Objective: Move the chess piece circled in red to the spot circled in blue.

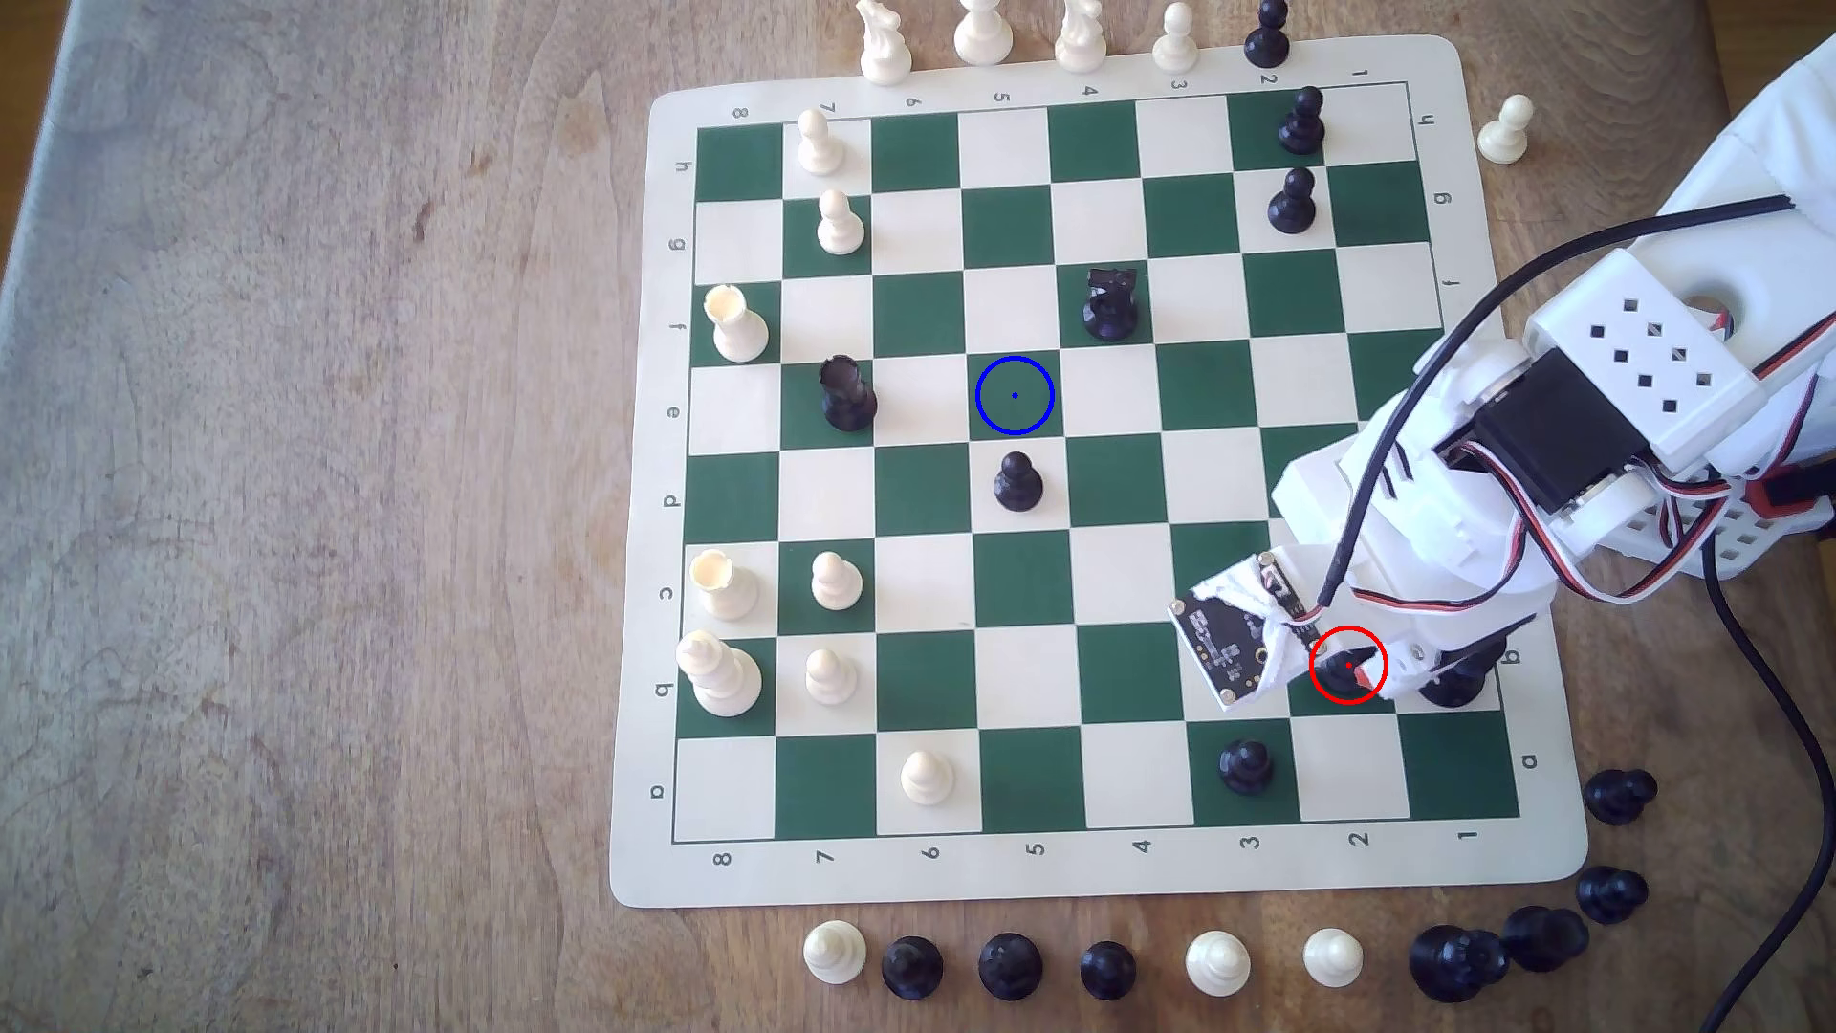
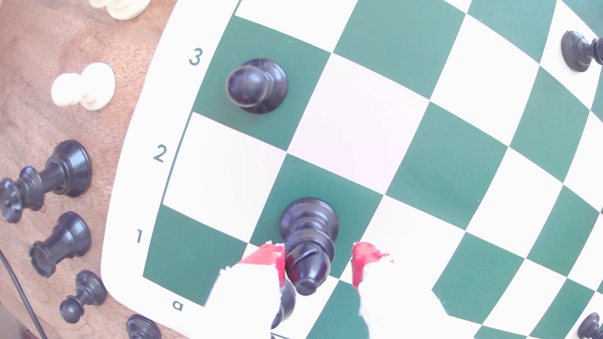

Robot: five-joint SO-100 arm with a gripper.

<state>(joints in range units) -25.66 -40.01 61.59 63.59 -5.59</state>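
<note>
Open hand point(image 2: 318, 264) straddles the black bishop point(image 2: 308, 241) near "2".

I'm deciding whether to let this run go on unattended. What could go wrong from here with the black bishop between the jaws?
1. The gripper is open: one red pad sits against the bishop, the other stands apart, so closing could tip it.
2. Another black piece stands on the next square, close to the fingers, and might get bumped on lifting.
3. A black pawn stands right beside the blue-ringed square; a low approach could clip it.
</note>
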